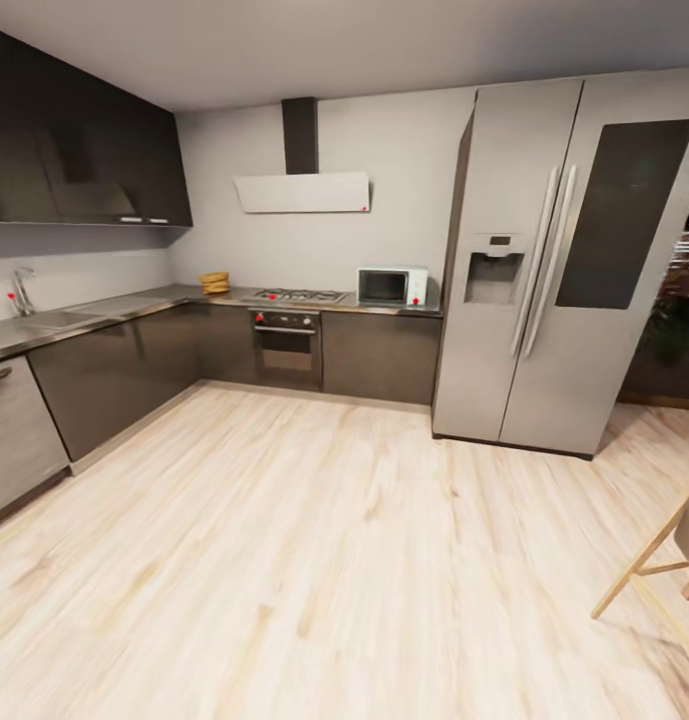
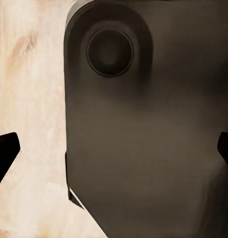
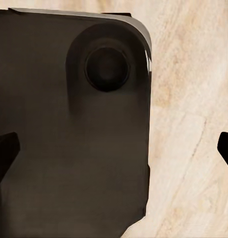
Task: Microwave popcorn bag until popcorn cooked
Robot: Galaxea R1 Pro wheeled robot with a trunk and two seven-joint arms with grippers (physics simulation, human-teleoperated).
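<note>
The bag (image 1: 214, 283) is a small tan-brown sack with ribbed, wrinkly sides, standing upright on the counter (image 1: 134, 305) at the far corner of the kitchen, close to the back wall. It is too small here to tell whether its top is open or what it holds.

The counter is a long grey, shiny slab with a thin edge, running in an L along the left wall and the back wall.

The microwave (image 1: 392, 286) is a small pale mint box with a dark glass door, shut, and a light panel with a red dot low on its right side. It sits on the counter's right end, well apart from the bag.
</note>
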